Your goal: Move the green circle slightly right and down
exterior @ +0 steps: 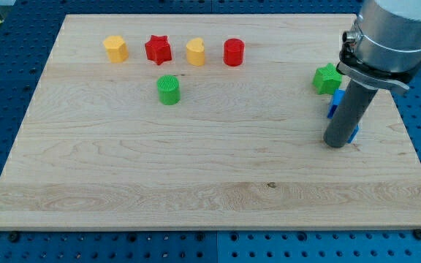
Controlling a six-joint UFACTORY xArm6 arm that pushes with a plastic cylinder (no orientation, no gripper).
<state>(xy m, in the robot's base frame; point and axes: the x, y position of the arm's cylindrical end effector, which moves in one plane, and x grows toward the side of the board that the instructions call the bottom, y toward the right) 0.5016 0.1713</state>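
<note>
The green circle [169, 90] stands on the wooden board [196, 168] in the upper left-centre part, just below a row of other blocks. My tip [336, 145] rests on the board far to the view's right of it, touching or right next to a blue block [340, 109] that my rod mostly hides. The green circle is well apart from my tip.
Along the top stand a yellow block [115, 49], a red star [158, 50], a yellow heart [195, 52] and a red circle [234, 52]. A green star [327, 78] lies at the right, above the blue block. The arm's grey body [393, 36] overhangs the top right corner.
</note>
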